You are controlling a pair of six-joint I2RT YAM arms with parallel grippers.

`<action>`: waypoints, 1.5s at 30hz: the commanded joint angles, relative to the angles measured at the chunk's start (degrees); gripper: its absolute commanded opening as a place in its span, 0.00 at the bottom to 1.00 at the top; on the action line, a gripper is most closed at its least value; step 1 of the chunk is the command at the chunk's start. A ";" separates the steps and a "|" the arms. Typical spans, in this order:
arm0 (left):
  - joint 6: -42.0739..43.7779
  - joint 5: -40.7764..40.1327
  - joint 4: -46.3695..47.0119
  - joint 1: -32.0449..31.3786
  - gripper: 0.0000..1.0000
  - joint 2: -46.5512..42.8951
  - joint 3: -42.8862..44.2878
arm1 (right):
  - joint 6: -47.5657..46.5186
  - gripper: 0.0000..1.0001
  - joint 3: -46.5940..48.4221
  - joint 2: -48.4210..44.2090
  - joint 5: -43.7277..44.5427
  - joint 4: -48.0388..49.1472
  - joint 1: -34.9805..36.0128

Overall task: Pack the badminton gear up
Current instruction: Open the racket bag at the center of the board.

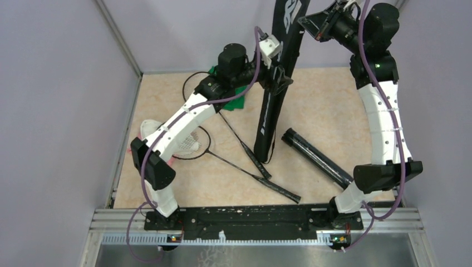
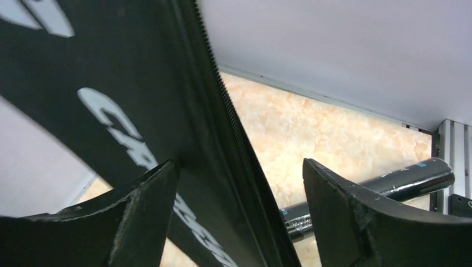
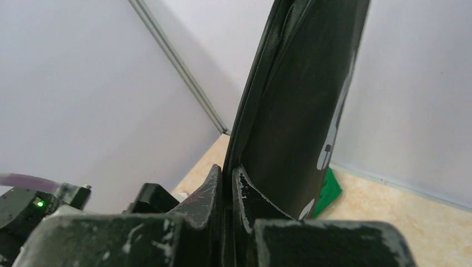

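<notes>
**Bag held upright for packing.** The right gripper (image 3: 225, 188) has its fingers pressed together on the zippered edge of the black racket bag (image 1: 273, 100), close to the bag's top. It holds the bag upright, with the foot resting on the table (image 1: 334, 100). Pinching the bag high up looks meant to keep it standing with the zip line exposed, so the opening can be worked and the gear slipped in.

The left gripper (image 2: 239, 189) sits about halfway up the bag with its jaws wide apart. The toothed zip edge runs up between its two fingers, and nothing is clamped. Whether the finger beside the printed face touches the fabric cannot be told.

The rest of the gear is on the table, unpacked. Two thin black rackets (image 1: 259, 165) lie crossed just left of the bag's foot, heads toward the left arm and handles toward the near edge. The long black tube (image 1: 317, 158) lies to the right of the foot, well apart from both grippers. A green cloth (image 1: 236, 94) shows behind the left arm. Small white items by one racket head are too indistinct to name.
</notes>
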 commanded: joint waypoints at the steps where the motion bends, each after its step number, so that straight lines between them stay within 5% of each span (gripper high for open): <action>1: 0.55 -3.21 0.36 -0.91 0.83 1.98 4.77 | -0.91 0.00 -1.22 -3.07 0.23 1.85 1.12; 12: 4.17 0.41 0.32 -0.80 0.57 -0.73 1.31 | -1.56 0.00 -1.65 -3.10 -0.82 2.43 1.13; 25: 4.74 3.26 0.18 -0.65 0.42 -1.25 0.20 | -2.67 0.00 -1.86 -3.35 -1.74 2.14 1.22; 30: 4.99 5.64 0.21 -0.04 0.42 -2.13 -1.01 | -3.49 0.00 -1.66 -3.32 -1.87 1.80 1.22; 36: 4.45 6.92 0.87 0.75 0.55 -2.79 -2.92 | -3.55 0.00 -1.78 -3.23 -2.35 1.87 1.15; 45: 4.36 4.25 1.54 0.96 0.46 -2.11 -3.01 | -3.41 0.00 -2.30 -3.64 -2.79 2.06 1.14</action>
